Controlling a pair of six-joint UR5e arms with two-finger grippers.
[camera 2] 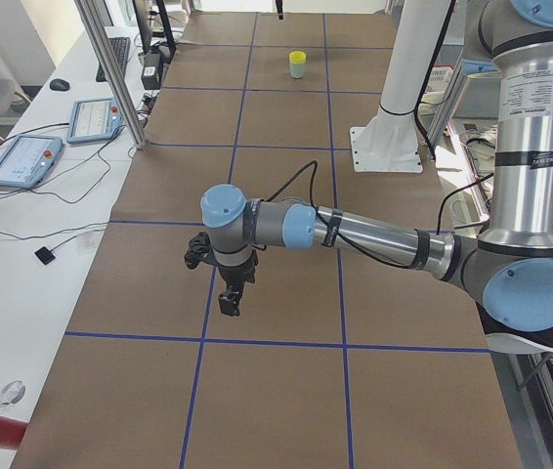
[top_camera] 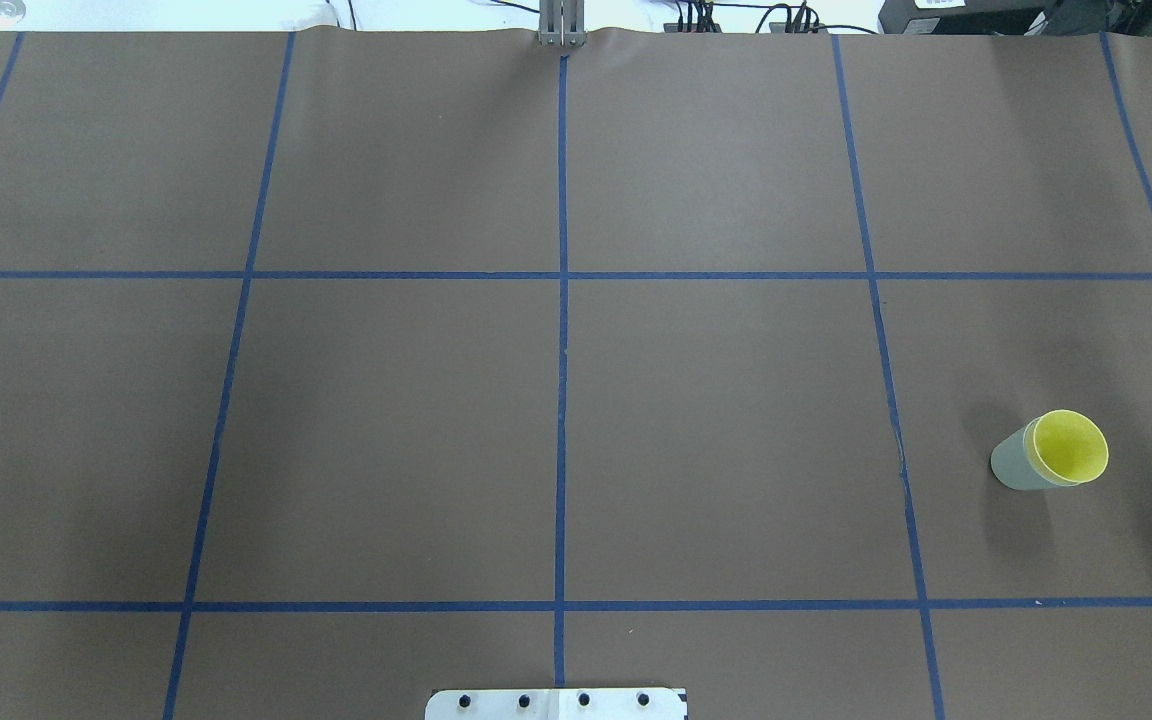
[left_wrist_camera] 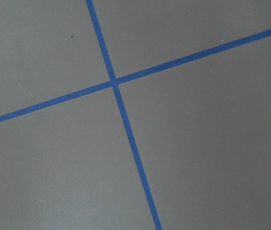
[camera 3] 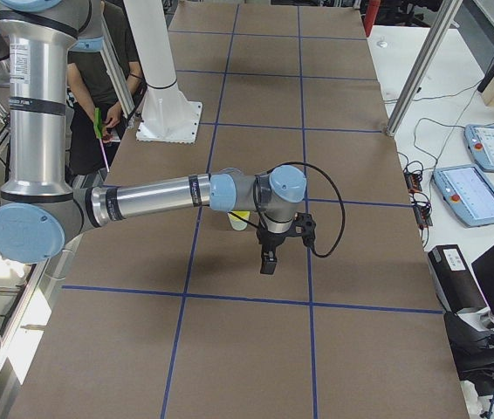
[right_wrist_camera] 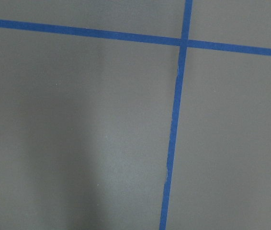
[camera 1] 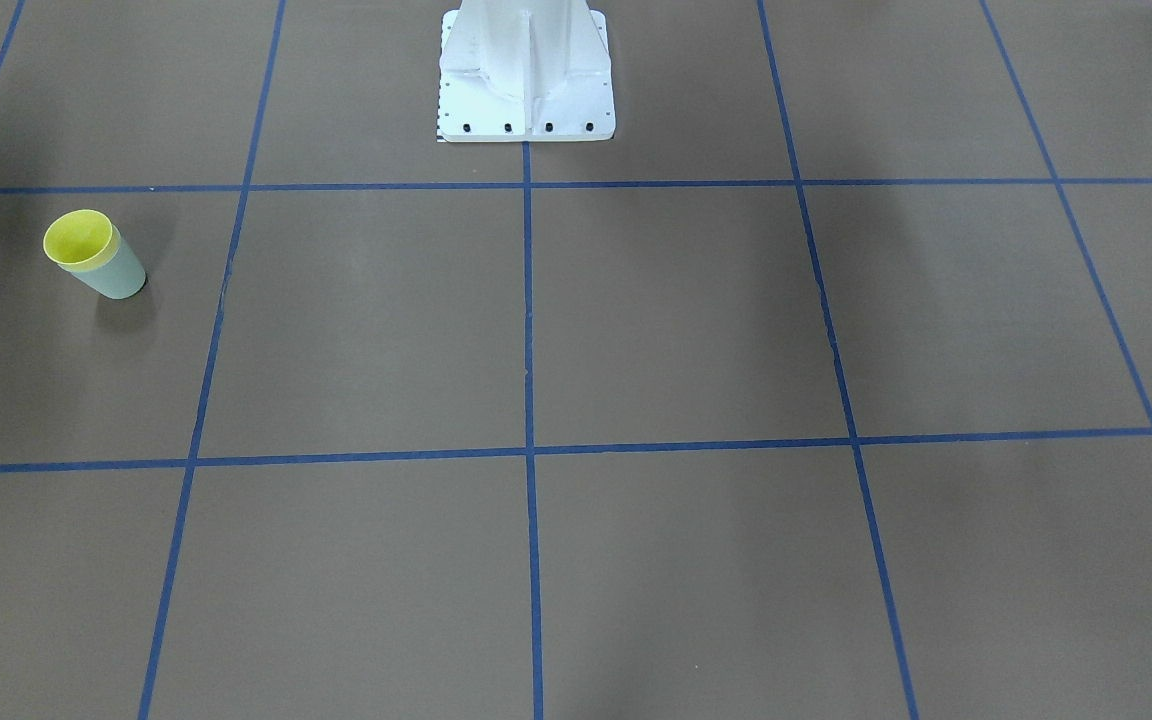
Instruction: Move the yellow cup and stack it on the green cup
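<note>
Brown table (top_camera: 396, 430), blue tape (top_camera: 562, 400) grid: the right arm (camera 3: 151, 199) reaches over its own half, the left arm (camera 2: 374, 234) over the other. The green cup (top_camera: 1014, 465) stands upright on the robot's right side with the yellow cup (top_camera: 1071, 447) nested inside; the stacking looks done. The pair sits well below and to the side of the right fingers (camera 3: 268, 262), half hidden by that arm, and well apart from the left fingers (camera 2: 229, 305). Seen only side-on, both pairs of fingers are open.
</note>
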